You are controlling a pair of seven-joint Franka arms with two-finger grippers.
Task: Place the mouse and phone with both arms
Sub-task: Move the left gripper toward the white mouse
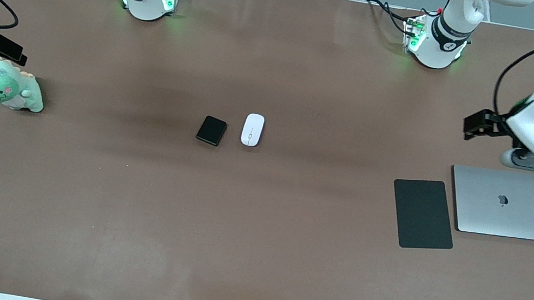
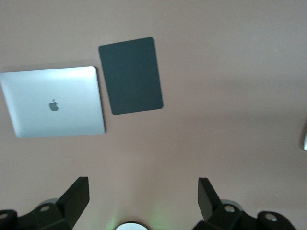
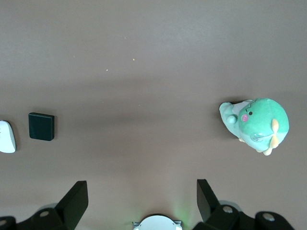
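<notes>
The white oval mouse (image 1: 252, 129) lies at the table's middle. The small glossy black phone (image 1: 211, 130) lies right beside it, toward the right arm's end. Both also show in the right wrist view, the phone (image 3: 41, 126) whole and the mouse (image 3: 6, 136) cut by the frame edge. My right gripper (image 1: 7, 50) is open and empty (image 3: 142, 199), up over the table's right-arm end by a green toy. My left gripper (image 1: 476, 123) is open and empty (image 2: 143, 196), up over bare table beside the laptop. Both are well away from the mouse and phone.
A green plush dinosaur (image 1: 8, 86) sits at the right arm's end and shows in the right wrist view (image 3: 256, 124). A closed silver laptop (image 1: 505, 203) and a flat matte black mat (image 1: 422, 214) lie at the left arm's end, both in the left wrist view, the laptop (image 2: 55, 101) beside the mat (image 2: 130, 75).
</notes>
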